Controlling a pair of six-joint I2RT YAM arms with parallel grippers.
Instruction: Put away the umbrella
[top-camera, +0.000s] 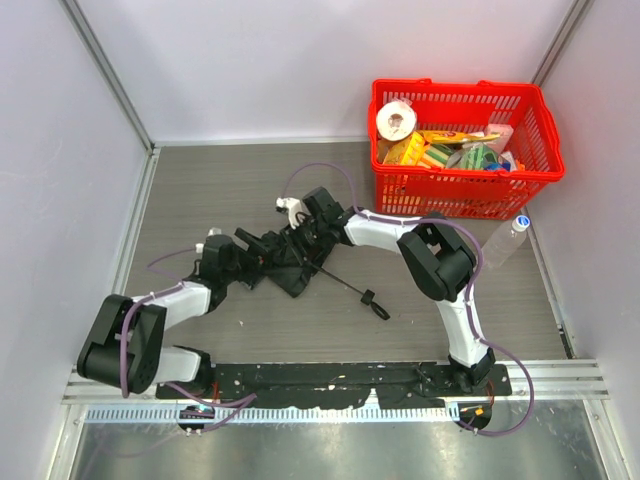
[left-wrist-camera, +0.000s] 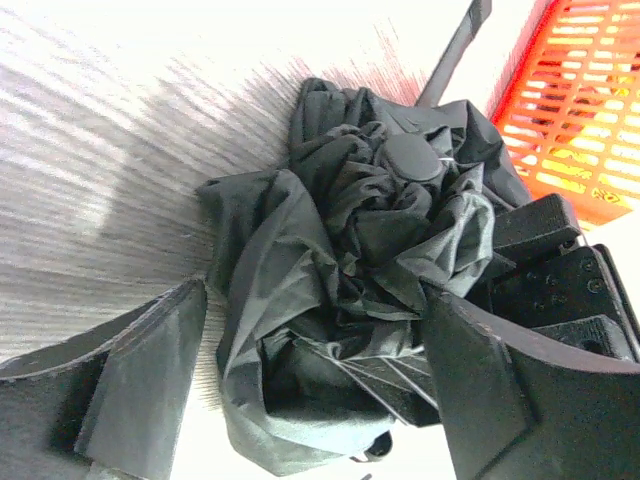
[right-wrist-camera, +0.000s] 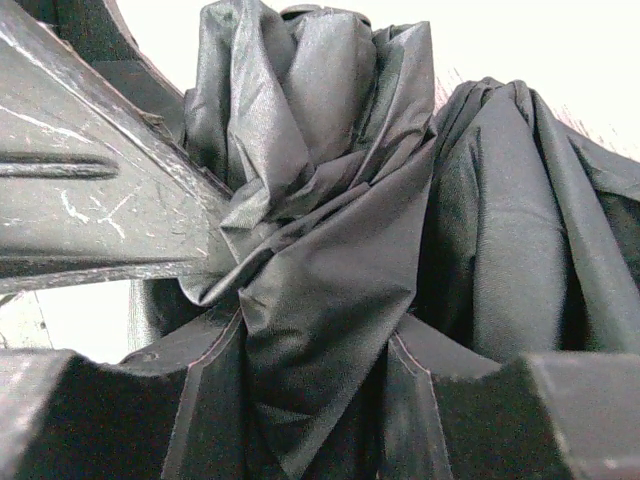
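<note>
Umbrella (top-camera: 290, 265) fabric is pinched in the right gripper (right-wrist-camera: 310, 400), apparently anchoring it for the unclenched left gripper (left-wrist-camera: 315, 370) straddling it.

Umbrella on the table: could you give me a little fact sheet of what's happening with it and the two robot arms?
Umbrella: collapsed, black fabric bunched up, lying on the table
Right fingers: pinching a fold of its fabric
Left fingers: open, one on either side of the bundle
Red basket: far right corner, partly filled

umbrella (left-wrist-camera: 340, 250): crinkled matt black cloth | table (top-camera: 230, 180): grey woodgrain | basket (top-camera: 450, 197): red plastic
</note>
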